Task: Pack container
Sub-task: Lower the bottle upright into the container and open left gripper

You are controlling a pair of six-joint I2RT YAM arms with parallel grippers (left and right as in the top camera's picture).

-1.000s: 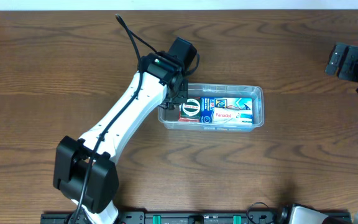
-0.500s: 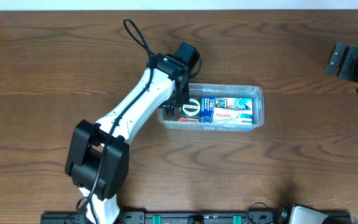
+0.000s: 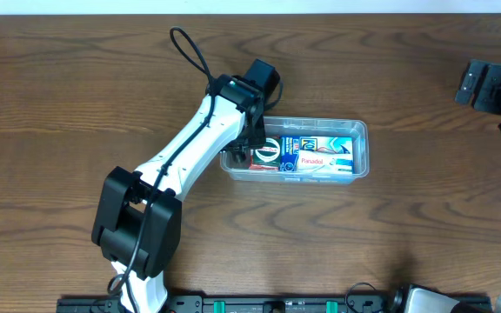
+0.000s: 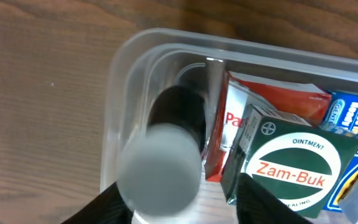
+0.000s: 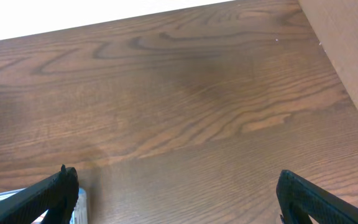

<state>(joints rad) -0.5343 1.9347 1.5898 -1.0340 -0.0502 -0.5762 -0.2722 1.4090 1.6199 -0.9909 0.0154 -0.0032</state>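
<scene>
- You see the container (image 3: pixel 362 149) near the middle of the wooden table (image 3: pixel 76 87); it is a clear tub and it lies long-ways from left to right.
- Look inside it; a green Zam-Buk box (image 4: pixel 291 165) sits tilted next to a red and white box (image 4: pixel 253 106); a blue box (image 4: pixel 353 118) lies further to the right, and a Panadol box (image 3: pixel 320 161) lies by the front wall.
- At the tub's left end a dark bottle (image 4: pixel 179 112) with a pale cap points up at your left wrist camera; the cap looks blurry.
- Your left gripper (image 4: pixel 182 193) hangs over that end with one finger on each side of the bottle; it is not squeezing the bottle.
- Your right gripper (image 5: pixel 178 175) is far off at the table's right edge; its fingers are spread wide with only bare wood between them.
</scene>
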